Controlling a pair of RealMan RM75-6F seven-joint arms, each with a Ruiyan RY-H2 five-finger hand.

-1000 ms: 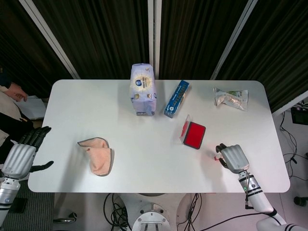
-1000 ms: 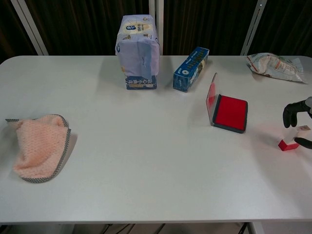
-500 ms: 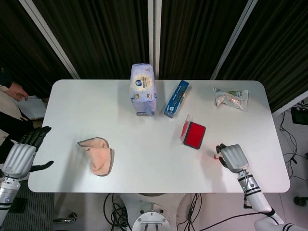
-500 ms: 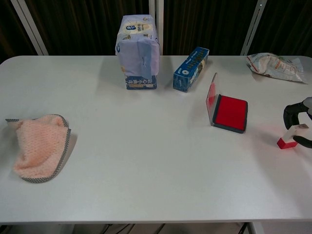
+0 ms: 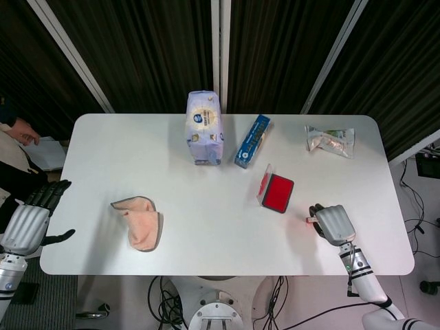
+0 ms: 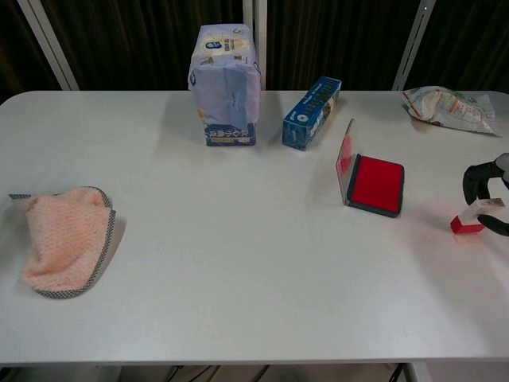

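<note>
Head view: right hand (image 5: 333,225) low over the near right of the bench (image 5: 206,261), back of the hand up, fingers (image 5: 317,209) curled down around a small red stamp (image 5: 309,221), of which only a sliver shows. Just beyond the fingertips, an open red ink pad (image 5: 277,192), flat and rectangular, with its lid stood up. Left hand (image 5: 27,220) off the bench's left edge, fingers spread, holding nothing; nearest to it, a crumpled peach towel (image 5: 141,221), soft and nubbly.

Chest view: right hand (image 6: 489,199) at the frame's right edge, dark fingers (image 6: 475,177) and thumb pinching the stamp (image 6: 469,221), a hard little block with a red base and a pale top, tilted between them. Pad (image 6: 375,184) near the fingertips but apart.

Judging by this: grasp made, lift barely begun. Calls next for a steady pinch and a level stamp face.
</note>
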